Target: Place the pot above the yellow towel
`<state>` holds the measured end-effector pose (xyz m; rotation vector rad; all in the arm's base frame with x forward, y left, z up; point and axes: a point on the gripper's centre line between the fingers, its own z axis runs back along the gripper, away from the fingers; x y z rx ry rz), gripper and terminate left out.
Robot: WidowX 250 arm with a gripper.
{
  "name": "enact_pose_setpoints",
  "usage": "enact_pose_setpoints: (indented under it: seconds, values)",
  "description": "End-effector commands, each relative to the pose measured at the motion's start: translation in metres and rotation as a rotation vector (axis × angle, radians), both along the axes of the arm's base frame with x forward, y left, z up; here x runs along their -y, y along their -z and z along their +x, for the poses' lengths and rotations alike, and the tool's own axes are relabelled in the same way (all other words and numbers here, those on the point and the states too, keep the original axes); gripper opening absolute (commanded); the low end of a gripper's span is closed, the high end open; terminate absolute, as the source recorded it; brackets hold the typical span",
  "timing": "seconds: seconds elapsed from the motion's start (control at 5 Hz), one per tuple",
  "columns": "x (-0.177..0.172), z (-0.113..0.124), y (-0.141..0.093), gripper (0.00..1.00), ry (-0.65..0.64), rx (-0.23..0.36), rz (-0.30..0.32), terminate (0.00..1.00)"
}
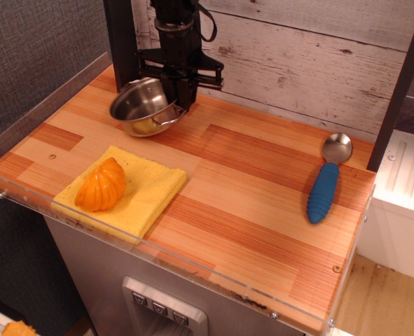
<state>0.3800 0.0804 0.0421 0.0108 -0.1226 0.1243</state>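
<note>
The shiny steel pot [140, 106] is tilted toward the left and sits low over the wooden table, just beyond the far edge of the yellow towel [126, 190]. My black gripper [178, 99] reaches down from above at the back and is shut on the pot's right rim. Whether the pot's base touches the wood I cannot tell. The towel lies flat at the front left with an orange ribbed toy [101, 185] on its left half.
A blue-handled metal spoon [328, 180] lies at the right of the table [263, 196]. A dark post [120, 38] stands at the back left beside a whitewashed plank wall. A clear plastic lip runs along the front edge.
</note>
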Motion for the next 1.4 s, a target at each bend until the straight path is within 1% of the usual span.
enact_pose_setpoints:
  seconds: [0.0,0.2,0.4,0.6,0.8,1.0,1.2]
  values:
    - [-0.002,-0.009,-0.006,1.0,0.005,-0.02,0.017,0.0]
    - [0.005,-0.011,-0.012,1.0,0.026,-0.002,0.001,0.0]
    - [0.004,-0.011,-0.032,1.0,0.027,0.035,-0.035,0.0]
    - [-0.007,-0.022,-0.066,1.0,0.011,0.078,-0.053,0.0]
    - [-0.02,-0.054,-0.11,1.0,0.067,0.101,-0.063,0.0]
    - [-0.017,-0.082,-0.127,1.0,0.211,0.058,-0.005,0.0]
    - [-0.012,-0.099,-0.116,1.0,0.274,0.0,0.035,0.0]
